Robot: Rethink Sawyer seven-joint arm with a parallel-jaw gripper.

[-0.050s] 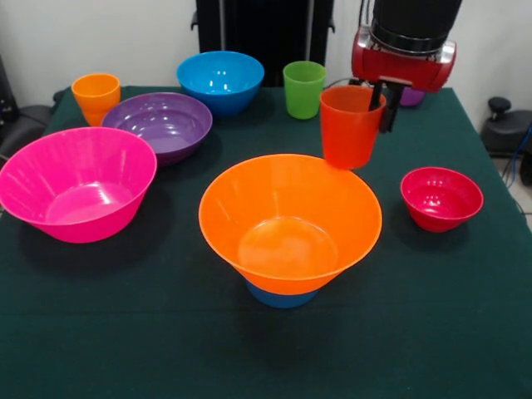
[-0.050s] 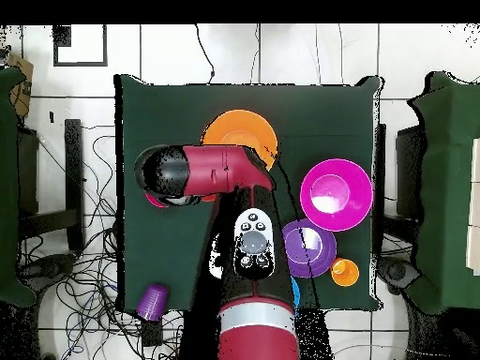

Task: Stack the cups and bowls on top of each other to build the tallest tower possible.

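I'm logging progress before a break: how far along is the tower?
Done: the large orange bowl sits on the small light-blue bowl. In hand: the gripper holds the red-orange cup above the orange bowl's far rim. Left: pink, purple, blue, red bowls and other cups stand unstacked.

Red-orange cup (image 1: 349, 126) upright, lifted above large orange bowl (image 1: 290, 223), small light-blue bowl (image 1: 281, 296) beneath

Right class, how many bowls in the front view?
6: pink bowl left, purple bowl behind it, blue bowl at the back, orange bowl central atop the light-blue bowl, red bowl right.
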